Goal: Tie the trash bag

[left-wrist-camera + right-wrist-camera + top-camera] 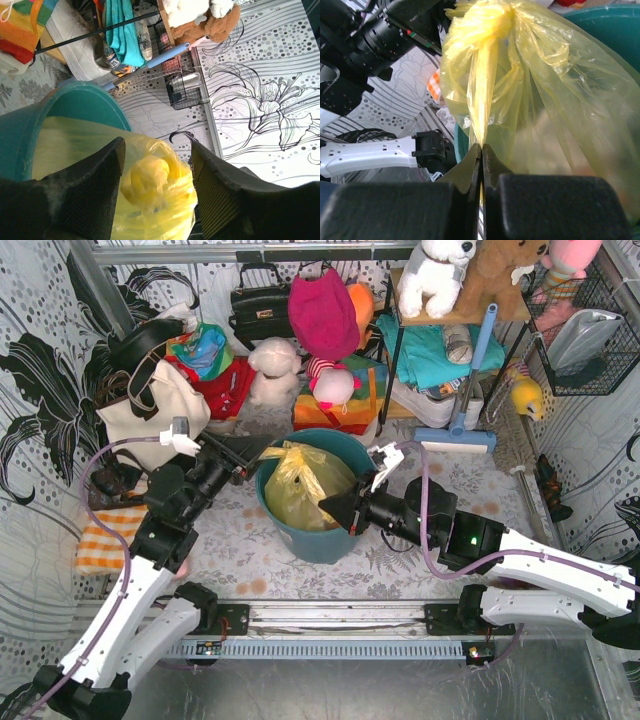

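Note:
The trash bag (300, 485) is thin yellow plastic and sits in the teal bin (320, 540), its top gathered into a knot (485, 20). My left gripper (262, 453) is at the bag's top left. In the left wrist view its jaws (157, 145) stand open on either side of the knotted bundle (150, 182). My right gripper (330, 508) is at the bag's right side. In the right wrist view it (481, 146) is shut on a twisted strip of the bag (482, 85) that hangs down from the knot. Pale paper shows dimly through the plastic (555, 145).
A cream tote bag (150, 410) stands at the back left, with plush toys (275, 370) behind the bin. A shelf holding teal cloth (440, 350), a blue-handled mop (465, 390) and a wire basket (585, 335) are at the back right. An orange-striped cloth (105, 540) lies at the left.

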Robot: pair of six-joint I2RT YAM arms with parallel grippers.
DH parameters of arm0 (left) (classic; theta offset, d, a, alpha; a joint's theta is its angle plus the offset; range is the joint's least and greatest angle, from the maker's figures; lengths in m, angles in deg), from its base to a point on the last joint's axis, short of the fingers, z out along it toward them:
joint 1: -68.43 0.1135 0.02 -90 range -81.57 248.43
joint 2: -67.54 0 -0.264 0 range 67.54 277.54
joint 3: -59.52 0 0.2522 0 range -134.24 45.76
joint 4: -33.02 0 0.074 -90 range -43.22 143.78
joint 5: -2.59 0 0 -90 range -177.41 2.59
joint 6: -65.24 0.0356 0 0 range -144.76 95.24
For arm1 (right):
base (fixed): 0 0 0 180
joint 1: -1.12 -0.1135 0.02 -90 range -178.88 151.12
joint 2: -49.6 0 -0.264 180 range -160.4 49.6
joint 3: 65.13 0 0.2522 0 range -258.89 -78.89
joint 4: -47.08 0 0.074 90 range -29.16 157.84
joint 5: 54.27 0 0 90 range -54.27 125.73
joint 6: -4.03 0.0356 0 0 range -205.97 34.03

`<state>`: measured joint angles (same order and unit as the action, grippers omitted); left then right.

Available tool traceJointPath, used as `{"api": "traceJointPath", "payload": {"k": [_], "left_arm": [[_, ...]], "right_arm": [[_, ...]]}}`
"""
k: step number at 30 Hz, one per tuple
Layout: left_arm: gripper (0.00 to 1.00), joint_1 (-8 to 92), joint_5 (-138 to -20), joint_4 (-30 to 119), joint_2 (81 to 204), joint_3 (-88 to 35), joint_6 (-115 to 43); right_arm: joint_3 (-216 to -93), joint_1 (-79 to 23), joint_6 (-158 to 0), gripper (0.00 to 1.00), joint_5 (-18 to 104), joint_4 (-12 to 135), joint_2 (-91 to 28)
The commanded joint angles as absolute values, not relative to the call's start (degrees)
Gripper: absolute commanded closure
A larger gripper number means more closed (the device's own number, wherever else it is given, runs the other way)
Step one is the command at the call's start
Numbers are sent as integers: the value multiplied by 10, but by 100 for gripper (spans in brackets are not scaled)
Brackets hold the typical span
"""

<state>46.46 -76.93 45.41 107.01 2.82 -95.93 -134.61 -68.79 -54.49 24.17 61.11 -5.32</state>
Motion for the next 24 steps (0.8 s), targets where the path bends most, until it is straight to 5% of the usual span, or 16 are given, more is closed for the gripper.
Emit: {"api": "traceJointPath", "payload": {"k": [1, 10, 18, 24], "left_arm": [[43, 466, -753, 384, 1091, 11, -945], [73, 465, -750, 372, 1106, 14, -937], [99, 466, -733, 344, 1121, 11, -931], [100, 466, -731, 337, 1127, 7, -921]], "right_arm": [[-1370, -690, -553, 100, 232, 639, -57], [-1383, -690, -557, 100, 228, 652, -68], [-1393, -690, -568, 68, 225, 646, -88], [-1414, -691, -578, 59, 222, 657, -113]]}}
